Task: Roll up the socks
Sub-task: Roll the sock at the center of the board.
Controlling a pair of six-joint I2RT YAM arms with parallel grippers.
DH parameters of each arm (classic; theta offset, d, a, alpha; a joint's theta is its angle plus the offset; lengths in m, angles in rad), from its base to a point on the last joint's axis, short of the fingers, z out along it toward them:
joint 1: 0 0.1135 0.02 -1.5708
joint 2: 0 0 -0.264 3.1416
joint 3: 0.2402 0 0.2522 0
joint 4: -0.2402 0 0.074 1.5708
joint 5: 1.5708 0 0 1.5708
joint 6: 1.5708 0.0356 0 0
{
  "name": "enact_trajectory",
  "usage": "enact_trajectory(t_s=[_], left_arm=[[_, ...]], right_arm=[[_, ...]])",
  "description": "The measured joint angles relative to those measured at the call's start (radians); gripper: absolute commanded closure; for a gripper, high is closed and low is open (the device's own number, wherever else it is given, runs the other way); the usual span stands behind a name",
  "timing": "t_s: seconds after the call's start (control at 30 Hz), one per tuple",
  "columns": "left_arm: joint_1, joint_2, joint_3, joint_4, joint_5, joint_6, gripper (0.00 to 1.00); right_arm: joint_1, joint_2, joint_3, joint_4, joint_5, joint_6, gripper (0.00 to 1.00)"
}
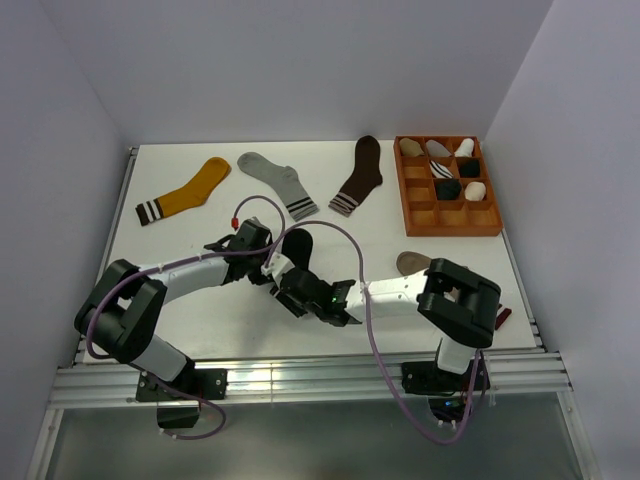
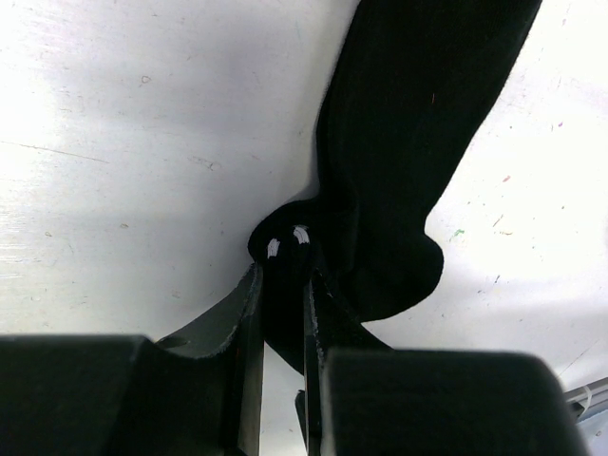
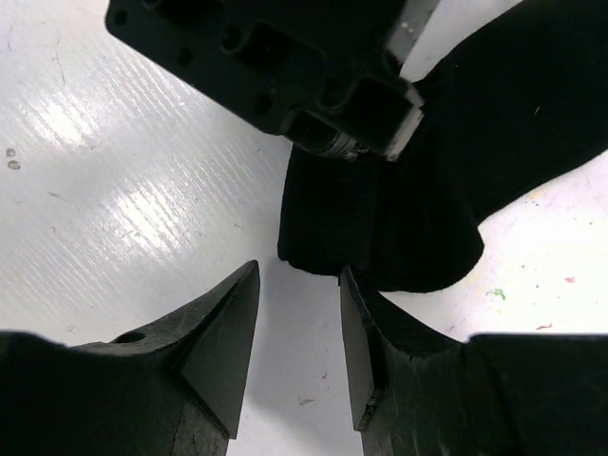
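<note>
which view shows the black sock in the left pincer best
The left wrist view: the black sock runs across the frame, its end pinched in the left pincer. The right wrist view shows less of it, partly behind the left pincer, right pincer open nearby. The top view hides most under the arms.

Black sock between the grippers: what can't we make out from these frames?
- Top view: black sock mostly covered by the left arm and right arm; cuff hidden.
- Left wrist view: pinched part hidden inside the left gripper; sock cut off by top edge.
- Right wrist view: left gripper body covers the fold.
- Top view: taupe sock middle hidden behind right arm.
</note>
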Motion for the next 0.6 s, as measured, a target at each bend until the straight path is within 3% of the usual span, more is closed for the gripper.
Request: enact_trajectory(t_s=[0.6], left_arm=[[0.001, 0.000, 0.000, -0.001, 0.002, 0.000, 0.88]], right_arm=[[0.034, -0.013, 0.045, 0.013, 0.079, -0.034, 0.50]])
